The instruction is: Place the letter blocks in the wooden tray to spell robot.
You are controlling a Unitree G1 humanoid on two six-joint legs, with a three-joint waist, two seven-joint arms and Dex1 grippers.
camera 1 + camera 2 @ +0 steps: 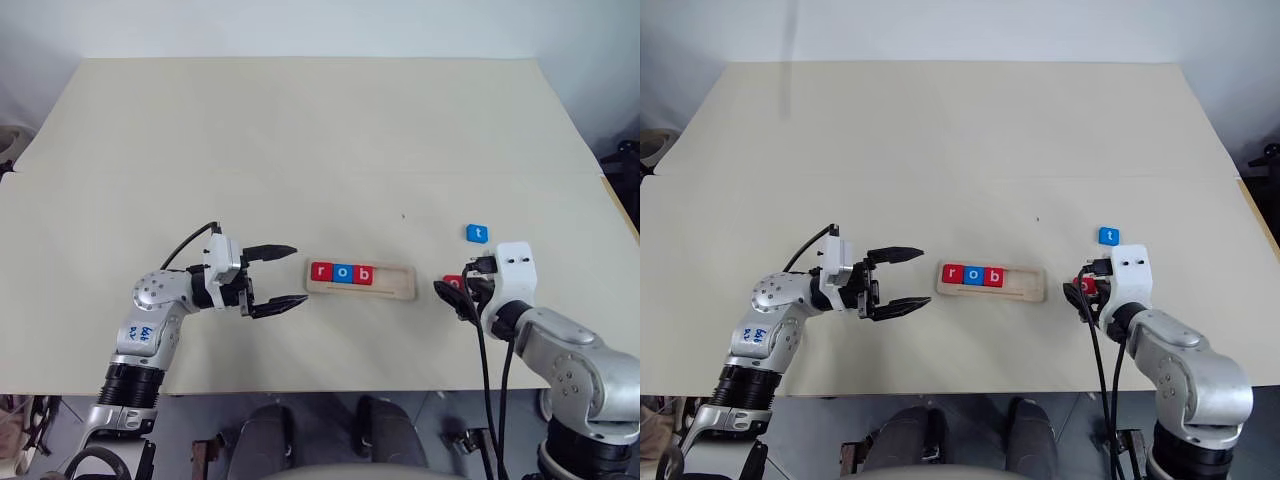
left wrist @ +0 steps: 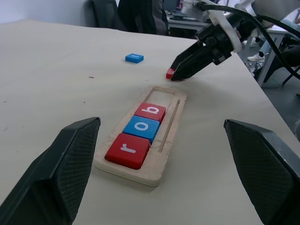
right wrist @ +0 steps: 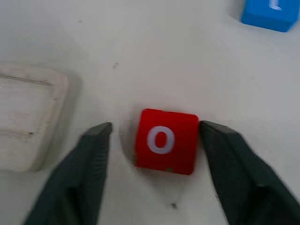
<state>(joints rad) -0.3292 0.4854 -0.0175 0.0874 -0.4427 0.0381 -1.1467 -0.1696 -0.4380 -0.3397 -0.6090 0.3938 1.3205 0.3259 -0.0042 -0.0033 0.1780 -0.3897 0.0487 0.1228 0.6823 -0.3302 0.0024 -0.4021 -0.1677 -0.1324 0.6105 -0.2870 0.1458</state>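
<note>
- The tray (image 1: 361,280) lies near the front middle of the table (image 1: 300,130). A red r (image 1: 321,271), a blue o (image 1: 343,272) and a red b (image 1: 364,274) sit side by side in its left part; the right part is bare wood.
- The left wrist view shows more clearly what the head views show faintly: a thin groove runs lengthwise along the tray's near side, beside the tiles.
- The left gripper (image 1: 283,276) hangs just left of the tray, pointing right, jaws wide apart and holding nothing.
- The right gripper (image 3: 154,140) is low over the table just right of the tray. From the head it half hides a red tile (image 1: 1089,285).
- The right wrist view shows that tile as a red o, flat on the table between the spread fingers; one finger is at its edge, the other stands off.
- The blue t (image 1: 477,233) lies alone, farther back.
</note>
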